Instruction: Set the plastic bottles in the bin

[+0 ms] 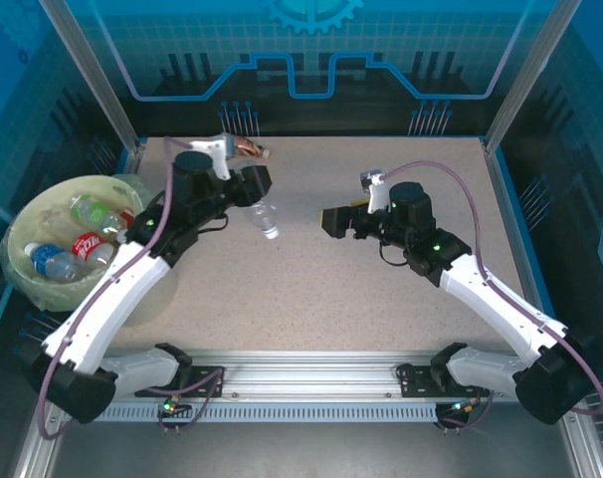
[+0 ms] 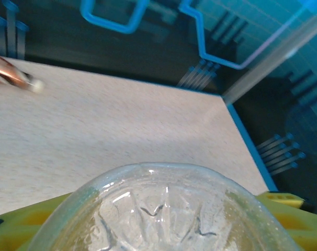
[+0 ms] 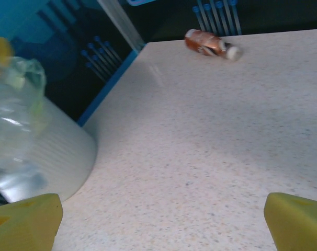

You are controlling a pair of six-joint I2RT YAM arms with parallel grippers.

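Pale yellow-green and bag-lined, the bin (image 1: 21,227) stands at the table's (image 1: 381,299) left edge with several plastic bottles (image 1: 91,244) already lying inside. To its right, the left gripper (image 1: 254,197) is clamped on a clear bottle (image 1: 266,221). The left wrist view shows that bottle's base (image 2: 163,209) wedged between the yellow fingers (image 2: 22,225). Seen from above, its long axis runs from the jaws toward the near right, pointing away from the bin. The bin therefore lies to the left of this hand and slightly nearer, on the left arm's own side, so this arm is clearly the one to carry. I judge the swing has bare tabletop under it, though the bottle must pass above the raised rim and stay clear of the frame post beside it. Just behind the left gripper, at the far edge, an orange-labelled bottle (image 1: 248,149) lies on its side with its cap pointing right, also closer to the left arm. Further right, the right gripper (image 1: 329,221) hangs over mid-table with its fingers (image 3: 27,219) spread wide and nothing between them.
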